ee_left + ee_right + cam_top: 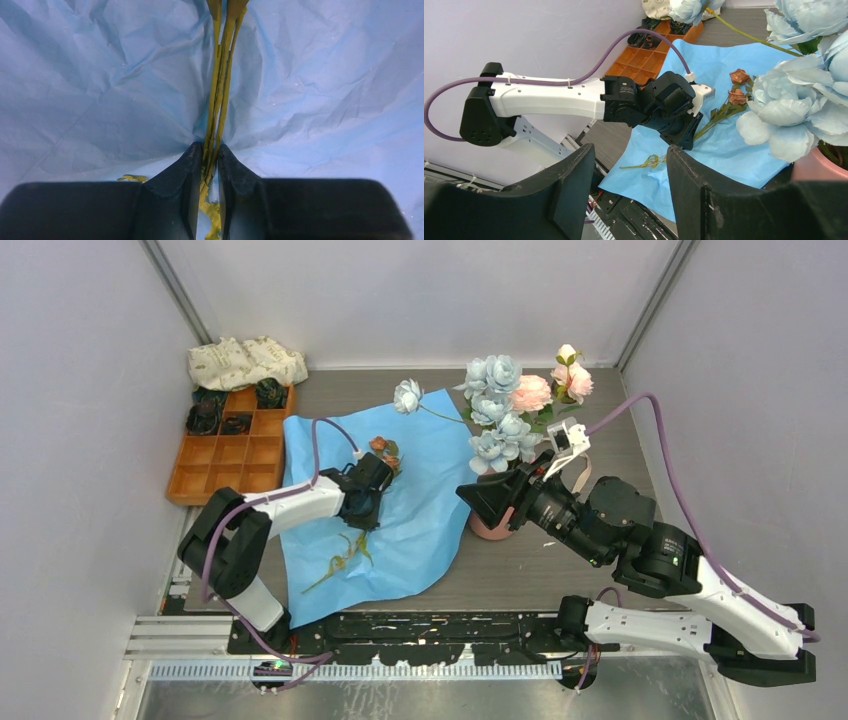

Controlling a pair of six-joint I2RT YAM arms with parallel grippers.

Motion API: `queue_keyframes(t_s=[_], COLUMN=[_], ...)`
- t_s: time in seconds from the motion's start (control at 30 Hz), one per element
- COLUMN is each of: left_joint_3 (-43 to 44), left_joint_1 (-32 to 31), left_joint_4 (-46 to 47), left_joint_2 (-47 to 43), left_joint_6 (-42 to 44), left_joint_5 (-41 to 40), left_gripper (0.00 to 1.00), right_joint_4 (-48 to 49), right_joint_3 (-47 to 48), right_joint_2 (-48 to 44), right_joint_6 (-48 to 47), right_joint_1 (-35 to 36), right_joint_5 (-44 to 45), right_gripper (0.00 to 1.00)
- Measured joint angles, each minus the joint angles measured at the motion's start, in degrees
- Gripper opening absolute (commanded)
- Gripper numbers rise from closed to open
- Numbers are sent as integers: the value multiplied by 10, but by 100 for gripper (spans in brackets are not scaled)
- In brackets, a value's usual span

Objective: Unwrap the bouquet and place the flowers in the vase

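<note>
The bouquet's blue wrapping paper (425,505) lies spread flat on the table. On it rests a sprig of orange-brown roses (383,447) with thin green stems (220,90). My left gripper (210,155) is shut on those stems, its fingertips pressed down against the paper (100,100). A single pale blue flower (407,395) leans out of the vase over the paper's far edge. The salmon-pink vase (492,528) stands right of the paper, holding pale blue and pink flowers (505,405). My right gripper (631,150) hovers open and empty beside the vase (819,167), facing the left gripper (681,137).
An orange compartment tray (230,455) with dark items sits at the far left. A cream patterned cloth (245,362) lies behind it. Grey walls close in both sides and the back. The stems' lower end (340,565) trails toward the paper's near edge.
</note>
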Motion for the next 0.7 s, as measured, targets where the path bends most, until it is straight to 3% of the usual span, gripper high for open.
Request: queue_keyframes(t_s=[0.47,0.7], left_joint_3=[13,14], left_joint_1=[-1,-2], left_joint_4=[-8,-8], left_joint_2=[11,10], left_joint_6=[0,0], left_joint_5=[14,13], left_gripper=[31,31], right_joint_4=[4,12], right_joint_3=[-7,-14], right_joint_2=[0,2], right_joint_6=[0,0], right_joint_1=[0,0], right_joint_5=[0,0], right_gripper=[60,60])
